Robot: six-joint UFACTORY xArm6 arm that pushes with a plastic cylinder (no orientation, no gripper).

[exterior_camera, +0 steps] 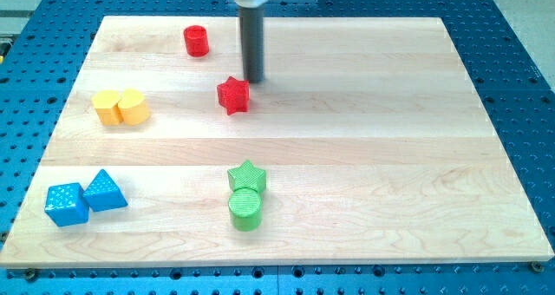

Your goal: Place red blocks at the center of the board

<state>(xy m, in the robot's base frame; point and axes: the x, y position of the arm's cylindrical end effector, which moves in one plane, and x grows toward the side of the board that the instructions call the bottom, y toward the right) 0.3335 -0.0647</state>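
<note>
A red star block (pixel 232 95) lies on the wooden board (pixel 364 130), left of the middle and above it. A red cylinder (pixel 197 41) stands near the view's top edge, up and left of the star. My tip (pixel 254 79) rests on the board just up and right of the red star, close to it or touching it. The dark rod rises from there to the view's top.
Two yellow blocks (pixel 120 108) sit together at the view's left. A blue cube (pixel 66 204) and a blue triangular block (pixel 105 191) lie at the bottom left. A green star (pixel 246 175) touches a green cylinder (pixel 245 209) at the bottom middle.
</note>
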